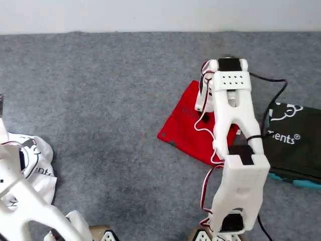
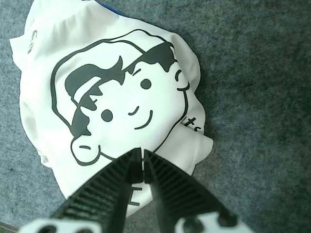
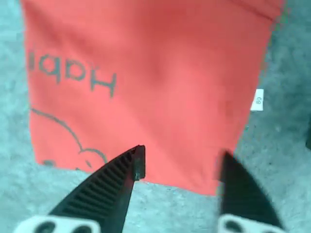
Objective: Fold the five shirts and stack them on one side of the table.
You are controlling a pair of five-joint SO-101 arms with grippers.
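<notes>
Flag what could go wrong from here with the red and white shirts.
1. The right gripper stands open at the edge of the red shirt, which looks folded. A pinch there may catch only the top layer, so the fold could open on the way to the dark shirt.
2. The white shirt lies bunched, not flat, under the shut left gripper. Folding it without spreading it first would likely give a lumpy bundle.
</notes>
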